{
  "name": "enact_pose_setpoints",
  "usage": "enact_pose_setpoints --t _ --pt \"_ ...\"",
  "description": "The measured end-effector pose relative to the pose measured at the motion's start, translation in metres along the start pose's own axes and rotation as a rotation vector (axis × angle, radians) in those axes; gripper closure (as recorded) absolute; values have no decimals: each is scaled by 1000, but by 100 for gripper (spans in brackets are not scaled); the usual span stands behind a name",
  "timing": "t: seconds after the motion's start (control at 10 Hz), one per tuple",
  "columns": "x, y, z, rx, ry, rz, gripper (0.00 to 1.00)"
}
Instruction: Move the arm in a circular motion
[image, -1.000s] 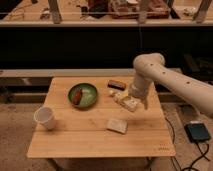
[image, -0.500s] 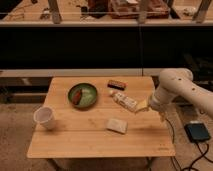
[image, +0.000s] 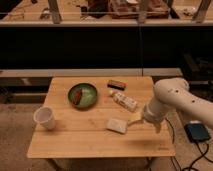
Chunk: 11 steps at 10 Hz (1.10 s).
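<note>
The arm (image: 175, 97) is a thick cream-white tubular arm with small dark dots. It reaches in from the right edge of the camera view and bends down over the right side of the wooden table (image: 75, 142). Its pale gripper (image: 138, 119) hangs low over the table's right front part. It sits just right of a pale flat packet (image: 117, 125) and below a white tube-like item (image: 125, 101). Nothing is visibly held.
On the table are a green bowl (image: 83, 95) holding a reddish item, a white cup (image: 45, 118) at the left front and a brown bar (image: 116, 84) at the back. A dark device (image: 197, 132) with a cable lies on the floor at right. A dark shelf unit stands behind.
The arm has swung from over the table's right middle out to the right, then toward the front. The gripper now sits lower and nearer the front edge. The table items have not moved.
</note>
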Motion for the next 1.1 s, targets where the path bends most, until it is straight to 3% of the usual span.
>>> enact_pose_setpoints --t 0.3,0.6,0.9,1.1 --pt "-31 -65 33 -1 -61 -67 20" --pt "-34 -137 65 7 -120 -208 20" --pt "-15 -208 88 11 -153 -350 20" --pt "26 -256 97 16 -153 -434 20"
